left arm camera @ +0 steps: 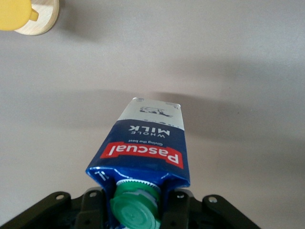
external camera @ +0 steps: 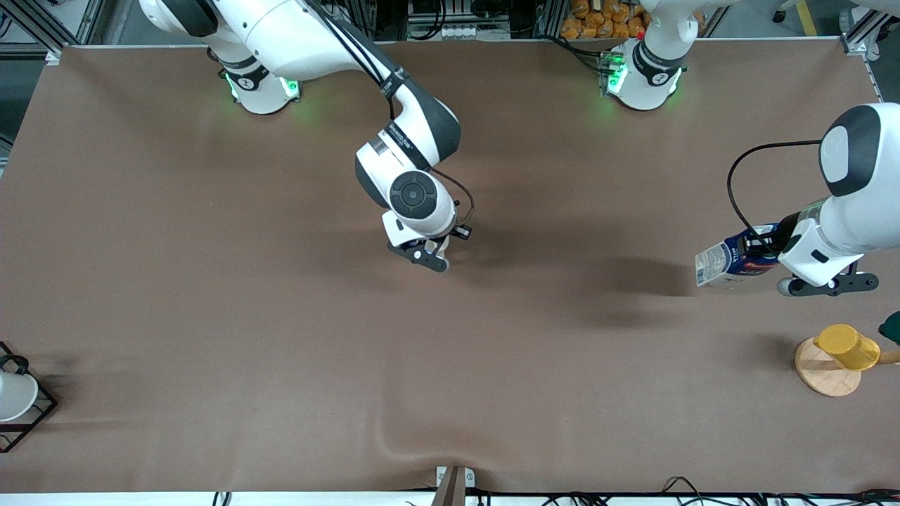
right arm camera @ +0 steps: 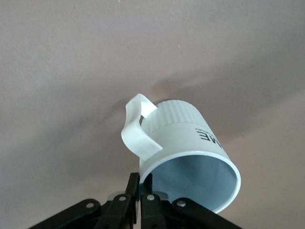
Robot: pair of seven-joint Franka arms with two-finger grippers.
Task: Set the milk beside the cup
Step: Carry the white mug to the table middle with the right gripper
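The left gripper [external camera: 808, 270] is clamped on the cap end of the milk [external camera: 731, 261], holding it up over the table [external camera: 211, 281] at the left arm's end. In the left wrist view the fingers [left arm camera: 93, 202] flank the carton's sloped top, with the green cap [left arm camera: 136, 212] sitting between them. The milk [left arm camera: 145, 150] is tipped over, its white-grey base pointing away from the gripper toward the middle of the table, and its shadow falls on the brown cloth below it.

The right gripper [external camera: 429, 251] hangs over the middle of the table and grips the cup [right arm camera: 188, 152] by its rim, fingers [right arm camera: 133, 191] pinched on the wall close to the handle. The cup is tilted with its grey inside facing the wrist camera; in the front view it is hidden under the wrist.

Nearer to the front camera than the milk, a yellow cup [external camera: 847, 346] rests on a round wooden stand [external camera: 823, 372]. At the right arm's end, a white cup [external camera: 14, 395] sits in a black wire rack [external camera: 35, 414]
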